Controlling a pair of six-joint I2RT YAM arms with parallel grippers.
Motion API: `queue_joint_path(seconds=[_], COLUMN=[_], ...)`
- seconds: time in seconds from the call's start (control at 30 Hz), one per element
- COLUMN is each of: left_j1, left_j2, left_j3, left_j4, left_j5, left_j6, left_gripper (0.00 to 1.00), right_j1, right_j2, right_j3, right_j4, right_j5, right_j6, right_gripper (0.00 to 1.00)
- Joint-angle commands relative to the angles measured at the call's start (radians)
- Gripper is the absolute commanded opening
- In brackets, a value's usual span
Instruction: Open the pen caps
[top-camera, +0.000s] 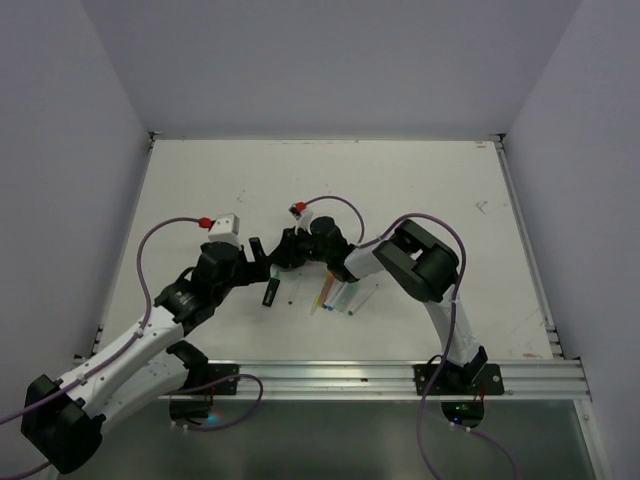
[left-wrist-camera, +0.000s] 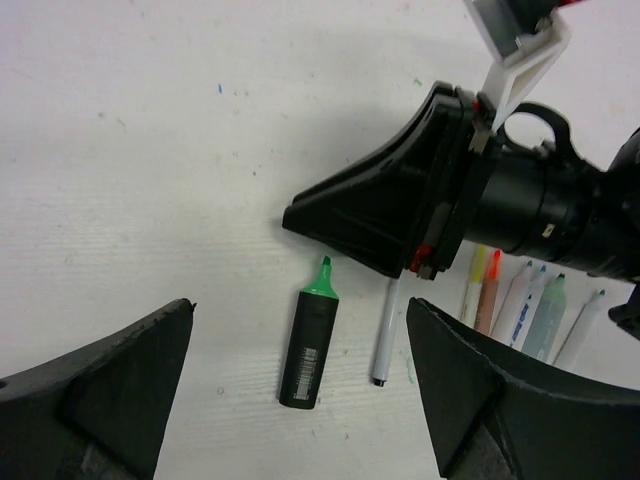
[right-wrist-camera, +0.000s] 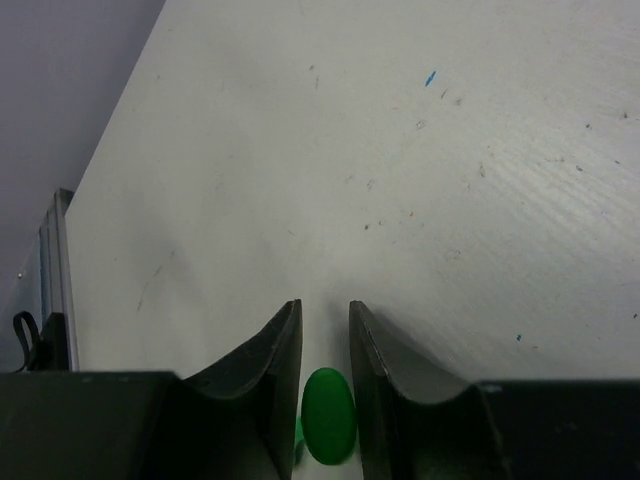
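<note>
Pen caps: the only one I can make out for sure is the bright green cap (right-wrist-camera: 328, 415). It is off its pen, pinched between the fingers of the right gripper (right-wrist-camera: 323, 308) near the middle of the scene, just beyond the pens on the far side.

Left to right:
- The left gripper (left-wrist-camera: 300, 303) has its fingers spread wide with nothing between them, and it hangs over the table (left-wrist-camera: 150, 150).
- Under it lies the highlighter (left-wrist-camera: 309, 350), black body, green tip bare and pointing far. It rests flat and touches neither finger.
- Just right of that is a thin white pen (left-wrist-camera: 384, 335), roughly parallel.
- Further right is a row of pens (left-wrist-camera: 520, 305) lying side by side. A yellow and an orange tip show, but I cannot tell which of the others carry caps.

My read: the green highlighter is done. The step in hand is parking the cap and setting up the next pen.

How I would run it:
- Carry the cap to bare table away from the row and let go low, since a round cap will roll.
- Lift the left gripper straight up so its fingers do not nudge the highlighter or the white pen.
- On the next pen, the left takes the barrel and the right takes only the cap, pulling along the pen's own line.
- The pens lie close together, so bring the fingers down astride one only.
</note>
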Motion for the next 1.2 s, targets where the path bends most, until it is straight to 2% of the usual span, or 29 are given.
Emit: queue_joint_path(seconds=[0.0,0.37,0.53,0.7,0.8,0.93,0.97,1.07,1.17], left_j1=[0.004,0.004,0.004,0.004,0.004,0.004,0.004,0.004,0.004], left_j2=[-0.041,-0.087,-0.101,-0.112,-0.126,-0.166,-0.172,-0.204,-0.230], left_j3=[0.071,0.143,0.185,0.234,0.275,0.335,0.361,0.407,0.453], left_j4=[-0.098,-0.167,-0.190,-0.196,-0.211,-0.251,-0.260,-0.280,-0.297], left_j5=[-0.101,-0.154,-0.183,-0.196,-0.226,-0.284,-0.296,-0.345,-0.381], left_j6=[0.002,0.030,0.051,0.071,0.088,0.119,0.122,0.148,0.175], left_gripper=[0.91,0.93,0.95,0.95,0.96,0.98,0.98,0.99,1.00], right_j1=[-0.002,-0.007,-0.007,-0.007,-0.008,-0.028,-0.036,-0.039,-0.039], right_j2=[-0.019,-0.146,-0.308,-0.493,-0.634,-0.824,-0.858,-1.006,-1.154], right_j3=[-0.018,-0.124,-0.123,-0.100,-0.057,0.004,0.021,0.057,0.054], right_j4=[0.079,0.060,-0.030,-0.218,-0.427,-0.706,-0.828,-0.979,-1.068], right_j5=[0.038,0.106,0.140,0.202,0.339,0.645,0.702,0.883,0.992], right_j6=[-0.014,-0.080,-0.155,-0.237,-0.319,-0.383,-0.389,-0.458,-0.521], right_gripper=[0.31,0.59,0.69,0.77,0.84,0.94,0.95,0.98,0.99])
